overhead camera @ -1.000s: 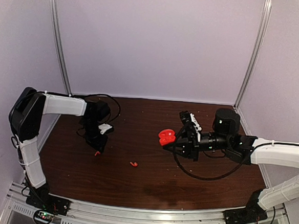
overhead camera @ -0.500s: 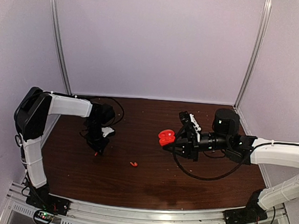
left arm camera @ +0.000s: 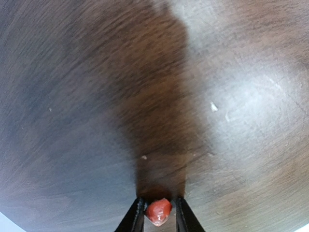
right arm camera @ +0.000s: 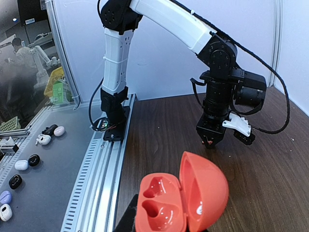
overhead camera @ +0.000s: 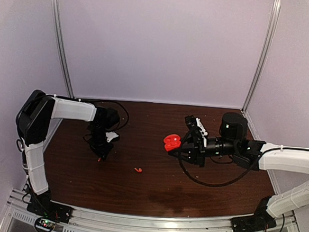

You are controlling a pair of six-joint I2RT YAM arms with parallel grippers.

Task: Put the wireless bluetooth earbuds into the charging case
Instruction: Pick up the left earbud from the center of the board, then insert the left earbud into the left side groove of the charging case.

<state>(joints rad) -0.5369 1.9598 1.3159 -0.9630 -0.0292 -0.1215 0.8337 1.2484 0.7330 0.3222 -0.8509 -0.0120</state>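
My left gripper (overhead camera: 99, 156) points down just above the table and is closing on a tiny bright red earbud (left arm camera: 158, 211) between its two fingertips; it also shows in the right wrist view (right arm camera: 211, 142). A second tiny red earbud (overhead camera: 138, 169) lies loose on the table between the arms. My right gripper (overhead camera: 175, 147) is shut on the charging case (overhead camera: 170, 142), a red round case held above the table with its lid open. In the right wrist view the case (right arm camera: 178, 198) shows two empty sockets. No black earbud is in view.
The dark wooden table (overhead camera: 154, 193) has a metal rail (overhead camera: 136, 220) along its near edge. A black cable (overhead camera: 209, 182) loops under my right arm. White walls close in the back and sides. Past the left edge, a grey bench (right arm camera: 53, 193) holds several other earbud cases.
My left arm has shifted slightly toward the table's middle, its gripper now closing on the red earbud. The right arm and case have not moved.
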